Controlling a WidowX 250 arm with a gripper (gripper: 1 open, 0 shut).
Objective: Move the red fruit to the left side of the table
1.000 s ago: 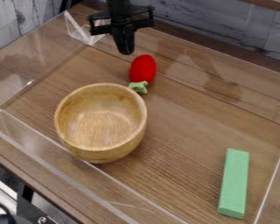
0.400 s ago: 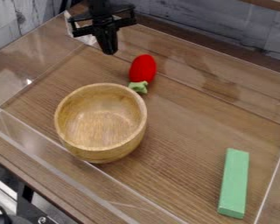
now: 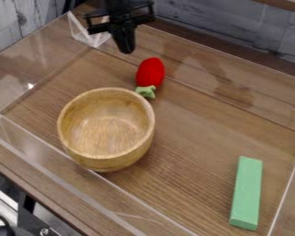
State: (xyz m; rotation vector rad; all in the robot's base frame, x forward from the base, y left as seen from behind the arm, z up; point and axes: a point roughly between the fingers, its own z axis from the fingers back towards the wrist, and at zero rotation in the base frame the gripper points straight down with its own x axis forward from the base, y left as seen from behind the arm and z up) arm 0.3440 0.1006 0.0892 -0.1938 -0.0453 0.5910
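Hovering with closed, empty jaws, my gripper point(image 3: 124, 44) has not yet taken the fruit point(image 3: 150, 73); everything remains.

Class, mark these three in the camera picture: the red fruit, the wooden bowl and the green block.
red fruit point(image 3: 150, 73), camera view, on the middle of its glossy red body.
wooden bowl point(image 3: 76, 146), camera view, on its outer front wall.
green block point(image 3: 247, 192), camera view, on the middle of its flat top.
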